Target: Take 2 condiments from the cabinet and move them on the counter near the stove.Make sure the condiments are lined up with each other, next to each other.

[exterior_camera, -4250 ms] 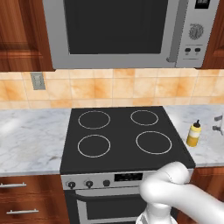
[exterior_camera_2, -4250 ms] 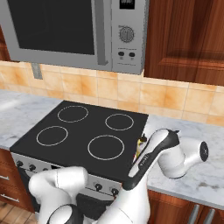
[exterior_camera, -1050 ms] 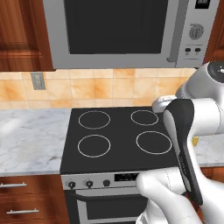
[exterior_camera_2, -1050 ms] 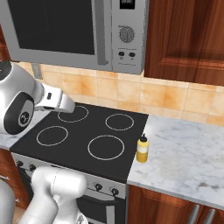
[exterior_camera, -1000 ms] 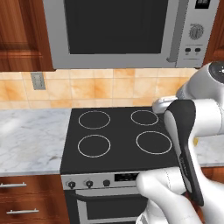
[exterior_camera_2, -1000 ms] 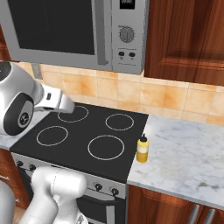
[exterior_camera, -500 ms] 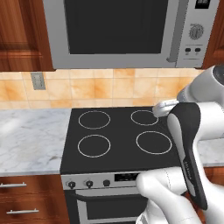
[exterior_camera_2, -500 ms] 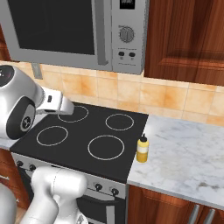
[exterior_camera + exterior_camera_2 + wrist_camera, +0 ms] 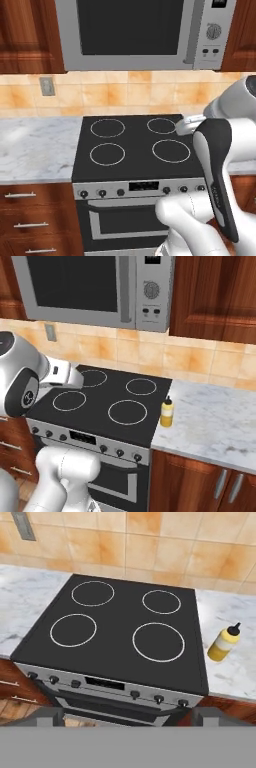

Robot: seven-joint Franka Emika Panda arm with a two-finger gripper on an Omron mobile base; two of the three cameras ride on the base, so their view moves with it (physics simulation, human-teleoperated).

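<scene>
The marbled tabletop (image 9: 215,421) holds the yellow squeeze bottle (image 9: 167,412), just beside the stove (image 9: 107,398). One is done. The jaws are wide apart, holding nothing.

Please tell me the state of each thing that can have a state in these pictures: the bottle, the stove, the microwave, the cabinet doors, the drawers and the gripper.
Yellow squeeze bottle: upright on the counter, right beside the stove.
Stove: four burners bare, nothing on them.
Microwave: door closed.
Wall cabinet: door closed.
Drawers: closed.
Gripper: open, holding nothing.
</scene>
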